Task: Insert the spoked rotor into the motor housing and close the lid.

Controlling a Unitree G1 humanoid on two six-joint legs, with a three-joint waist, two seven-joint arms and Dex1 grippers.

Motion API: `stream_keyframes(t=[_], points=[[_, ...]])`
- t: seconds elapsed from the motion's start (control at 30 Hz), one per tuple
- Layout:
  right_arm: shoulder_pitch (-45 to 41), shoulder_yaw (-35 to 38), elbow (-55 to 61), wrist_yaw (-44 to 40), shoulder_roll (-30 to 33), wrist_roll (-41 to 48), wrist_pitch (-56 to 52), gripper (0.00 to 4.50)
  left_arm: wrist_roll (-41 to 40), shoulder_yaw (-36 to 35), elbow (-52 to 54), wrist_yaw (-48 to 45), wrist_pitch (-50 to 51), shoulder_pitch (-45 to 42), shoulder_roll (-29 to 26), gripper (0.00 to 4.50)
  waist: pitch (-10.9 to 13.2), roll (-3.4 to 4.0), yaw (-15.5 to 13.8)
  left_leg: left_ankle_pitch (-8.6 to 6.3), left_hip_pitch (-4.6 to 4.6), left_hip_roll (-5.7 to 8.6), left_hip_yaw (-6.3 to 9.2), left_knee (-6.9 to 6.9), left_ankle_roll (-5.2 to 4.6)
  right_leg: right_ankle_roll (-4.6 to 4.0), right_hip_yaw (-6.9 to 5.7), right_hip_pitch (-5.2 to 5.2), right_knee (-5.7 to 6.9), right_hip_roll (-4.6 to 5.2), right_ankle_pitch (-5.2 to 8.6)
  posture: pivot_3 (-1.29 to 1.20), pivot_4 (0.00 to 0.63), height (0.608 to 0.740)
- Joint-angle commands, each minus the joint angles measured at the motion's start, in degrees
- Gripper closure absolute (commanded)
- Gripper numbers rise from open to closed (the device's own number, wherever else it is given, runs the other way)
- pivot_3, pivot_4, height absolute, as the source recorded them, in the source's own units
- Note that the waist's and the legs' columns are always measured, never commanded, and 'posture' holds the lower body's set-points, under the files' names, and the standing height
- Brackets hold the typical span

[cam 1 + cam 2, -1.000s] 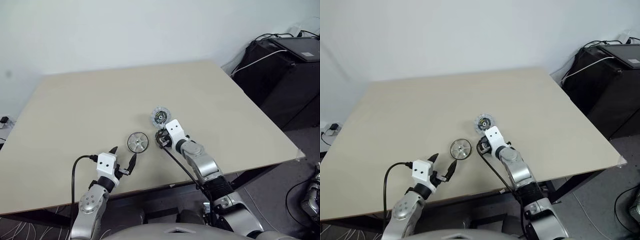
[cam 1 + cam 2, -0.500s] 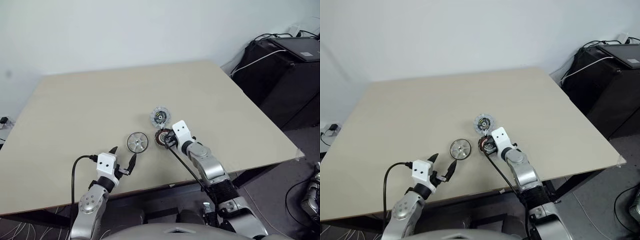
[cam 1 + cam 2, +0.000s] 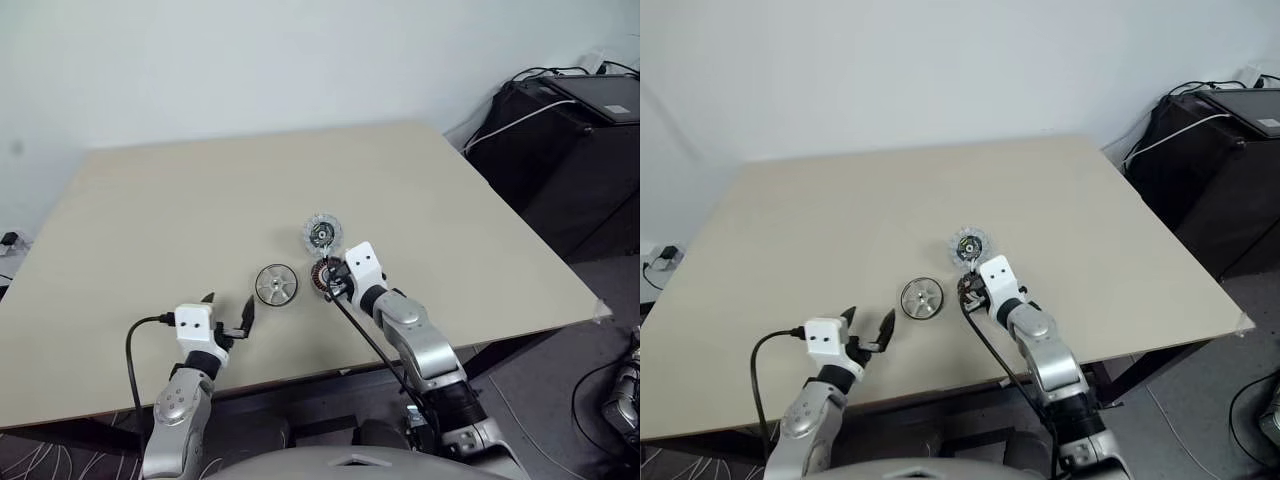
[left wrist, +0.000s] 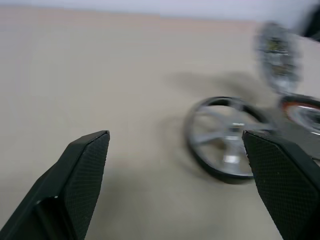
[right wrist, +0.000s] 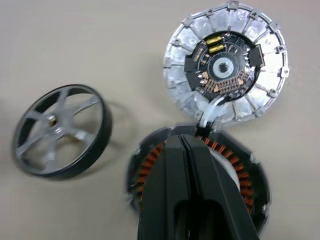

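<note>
Both grippers empty, right closed

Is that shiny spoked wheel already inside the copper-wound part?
No, it is out. The spoked rotor lies flat on the table, beside the motor housing, apart from it.

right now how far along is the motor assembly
Nothing is assembled yet. The spoked rotor lies on the table by itself, beside the motor housing rather than in it. The lid rests open next to the housing, dark centre face up. In hand: the shut right gripper sits over the housing's windings; the left gripper hangs open short of the rotor. Left: insert the rotor, close the lid.
</note>
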State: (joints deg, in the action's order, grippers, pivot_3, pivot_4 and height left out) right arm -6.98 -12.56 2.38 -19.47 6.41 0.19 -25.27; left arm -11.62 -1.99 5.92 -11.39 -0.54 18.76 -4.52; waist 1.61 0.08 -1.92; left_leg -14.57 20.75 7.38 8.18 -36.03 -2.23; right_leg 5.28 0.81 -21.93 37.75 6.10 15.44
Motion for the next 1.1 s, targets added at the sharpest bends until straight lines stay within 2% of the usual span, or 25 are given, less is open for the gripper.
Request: stream_keyframes(t=[0.03,0.37,0.6,0.83,1.1], points=[[2.3,0.4,6.9,-1.4,0.9,1.9,0.6,4.46,-5.1,-1.7,2.8,-0.1,8.2,-2.2,0.2,0.00,0.0,-0.04,-0.2,0.00,0.01,0.00,0.00,-0.02,0.00,0.03,-0.01,0.01,0.00,0.01,0.01,0.00,0.000,0.740],[10.2,-1.5,15.7,-11.1,7.0,7.8,2.9,4.46,-11.7,-2.3,-1.0,-8.8,21.5,-10.7,-4.4,0.00,0.2,-0.25,-0.2,0.00,0.00,-0.01,-0.01,-0.03,0.01,0.06,-0.02,0.03,-0.02,0.00,0.00,0.00,0.000,0.740],[11.6,-1.0,16.3,-10.6,7.9,8.4,2.9,4.46,-14.9,-5.5,-6.4,-11.3,26.3,-16.4,-5.6,0.00,0.2,-0.29,-0.3,0.01,-0.01,-0.05,0.00,-0.03,0.03,0.04,-0.02,0.01,-0.01,-0.04,-0.01,0.00,0.000,0.740],[12.5,-0.9,17.2,-10.7,8.3,9.0,2.7,4.46,-15.2,-8.2,-11.4,-9.9,28.4,-20.7,-4.6,0.00,0.2,-0.37,-0.4,0.01,0.00,-0.04,0.00,-0.04,0.04,-0.07,-0.02,0.01,-0.01,-0.03,-0.09,0.00,0.000,0.740],[13.2,-1.4,18.2,-12.2,9.6,10.7,2.5,4.46,-17.4,-7.5,-13.7,-13.6,32.3,-22.8,-4.3,0.00,0.2,-0.39,-0.5,0.01,0.00,-0.04,0.00,-0.06,0.04,-0.07,-0.02,0.03,-0.02,-0.02,-0.10,0.00,0.000,0.740]])
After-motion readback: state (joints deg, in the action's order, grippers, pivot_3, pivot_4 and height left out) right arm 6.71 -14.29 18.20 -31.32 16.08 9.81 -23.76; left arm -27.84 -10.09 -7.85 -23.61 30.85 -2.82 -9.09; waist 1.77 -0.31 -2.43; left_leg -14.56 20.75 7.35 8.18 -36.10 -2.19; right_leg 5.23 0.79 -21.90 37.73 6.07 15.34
